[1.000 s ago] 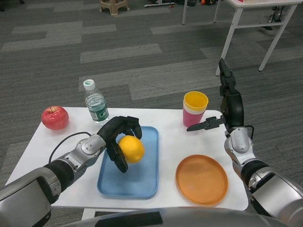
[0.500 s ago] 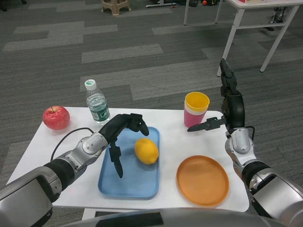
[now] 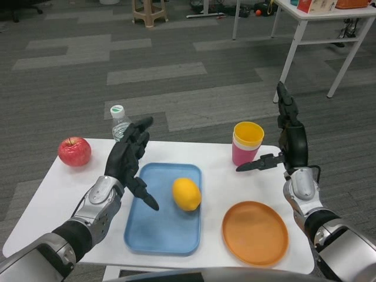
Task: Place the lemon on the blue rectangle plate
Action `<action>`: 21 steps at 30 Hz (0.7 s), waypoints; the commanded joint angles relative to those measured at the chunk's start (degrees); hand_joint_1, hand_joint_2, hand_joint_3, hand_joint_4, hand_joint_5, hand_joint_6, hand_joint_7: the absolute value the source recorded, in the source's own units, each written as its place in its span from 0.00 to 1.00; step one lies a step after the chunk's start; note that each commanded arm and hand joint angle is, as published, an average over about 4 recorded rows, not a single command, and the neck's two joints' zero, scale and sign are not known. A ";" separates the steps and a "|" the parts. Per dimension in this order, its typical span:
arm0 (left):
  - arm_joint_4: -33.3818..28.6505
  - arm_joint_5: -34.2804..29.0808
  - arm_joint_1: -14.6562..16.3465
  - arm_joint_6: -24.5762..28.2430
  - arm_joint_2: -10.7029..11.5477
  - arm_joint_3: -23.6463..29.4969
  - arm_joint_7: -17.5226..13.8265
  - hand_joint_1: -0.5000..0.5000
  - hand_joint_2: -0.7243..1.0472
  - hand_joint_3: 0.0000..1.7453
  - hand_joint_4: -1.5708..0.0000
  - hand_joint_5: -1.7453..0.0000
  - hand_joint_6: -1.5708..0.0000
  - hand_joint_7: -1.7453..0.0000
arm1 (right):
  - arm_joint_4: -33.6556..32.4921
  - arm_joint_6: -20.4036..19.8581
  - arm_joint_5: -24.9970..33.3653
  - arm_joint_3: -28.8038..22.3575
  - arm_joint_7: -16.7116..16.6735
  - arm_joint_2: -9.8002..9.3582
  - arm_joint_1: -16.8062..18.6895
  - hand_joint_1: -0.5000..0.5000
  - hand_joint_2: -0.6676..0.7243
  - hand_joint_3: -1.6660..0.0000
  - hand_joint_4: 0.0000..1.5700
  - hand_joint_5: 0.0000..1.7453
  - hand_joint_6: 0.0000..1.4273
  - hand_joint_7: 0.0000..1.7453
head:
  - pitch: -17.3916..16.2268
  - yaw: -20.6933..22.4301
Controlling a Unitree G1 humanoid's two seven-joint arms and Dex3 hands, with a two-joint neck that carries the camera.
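A: Status check. The lemon [image 3: 187, 194] lies on the blue plate [image 3: 154, 235], right of the plate's middle, with nothing touching it. The placing looks done to me.

B: Hands?

A: The left hand [image 3: 128, 160] is raised over the plate's left edge, fingers spread, holding nothing. The right hand [image 3: 286, 144] is upright near the stacked cups [image 3: 246, 143], also spread and holding nothing.

B: What is left?

A: Probably only drawing the left arm clear.

B: Room for that?

A: The water bottle [image 3: 120, 121] stands just behind the left hand, with the apple [image 3: 74, 151] further left near the table [image 3: 47, 194] edge. Bare table lies to the hand's left. The orange plate [image 3: 255, 232] sits near the front edge, apart from the blue plate.
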 commanded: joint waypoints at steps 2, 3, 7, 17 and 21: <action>-4.89 -16.85 1.26 -0.30 1.37 -2.75 -2.70 0.01 0.00 0.05 1.00 1.00 1.00 0.92 | 0.35 0.04 0.40 -0.30 -0.25 -0.36 -0.24 0.25 0.55 1.00 0.00 0.00 0.00 0.00 | 0.30 0.76; -6.56 -20.65 1.37 -0.25 1.68 -3.45 -3.36 0.01 0.00 0.05 1.00 1.00 1.00 0.92 | 0.44 0.04 0.40 -0.28 -0.25 -0.36 -0.32 0.24 0.55 1.00 0.00 0.00 0.00 0.00 | 0.33 0.94; -10.56 -25.00 1.88 -0.25 2.27 -2.24 -4.09 0.02 0.00 0.05 1.00 1.00 1.00 0.92 | 0.64 0.04 0.40 -0.32 -0.25 -0.36 -0.52 0.22 0.55 1.00 0.00 0.00 0.00 0.00 | 1.30 1.15; -13.28 -10.15 5.70 0.80 2.49 15.64 -7.54 0.02 0.00 0.05 1.00 1.00 1.00 0.92 | 0.62 0.04 0.40 -0.67 -0.25 -0.73 -0.65 0.24 0.55 1.00 0.00 0.00 0.00 0.00 | 2.22 0.08; -16.23 2.29 8.31 4.27 3.11 27.18 -7.82 0.02 0.00 0.05 1.00 1.00 1.00 0.92 | 0.53 0.04 0.40 -0.89 -0.25 -1.21 -0.65 0.25 0.55 1.00 0.00 0.00 0.00 0.00 | 2.36 -0.18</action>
